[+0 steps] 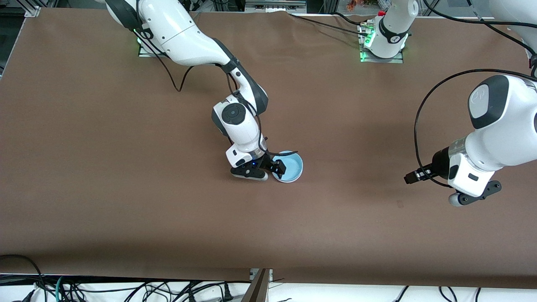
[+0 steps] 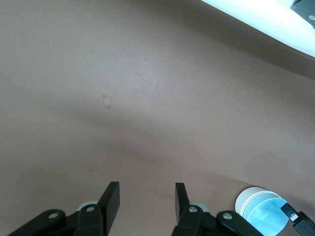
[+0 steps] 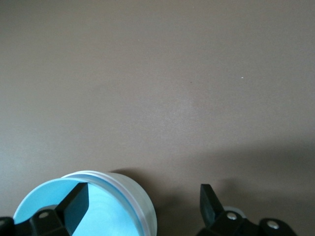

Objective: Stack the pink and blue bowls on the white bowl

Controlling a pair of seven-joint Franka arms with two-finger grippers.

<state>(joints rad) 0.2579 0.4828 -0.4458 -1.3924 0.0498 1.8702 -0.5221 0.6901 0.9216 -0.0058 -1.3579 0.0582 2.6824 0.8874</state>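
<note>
Blue bowl (image 1: 289, 167): sits on the brown bench (image 1: 126, 167) about midway between the two ends. It is round, glossy and light sky blue inside, with nothing loose in it.
Stack: in the right wrist view the blue bowl (image 3: 83, 206) shows a pale whitish outer wall under a thin blue rim line; whether that wall belongs to a second bowl beneath cannot be told. In the left wrist view the same bowl (image 2: 261, 214) shows a white outside and a blue inside.
Right gripper (image 1: 275, 167): low at the bowl's rim on the side toward the right arm's end. Its fingers (image 3: 74, 206) are spread wide, one black finger inside the bowl over the blue surface, the other outside the wall above the bench. They straddle the rim without closing on it.
Left gripper (image 1: 413, 176): up over bare bench toward the left arm's end, well apart from the bowl; this arm waits. Its black fingers (image 2: 110, 201) stand open with only bench between them.
Bench: a smooth, matte brown sheet, with a faint scuff (image 2: 106, 101) in the left wrist view.
</note>
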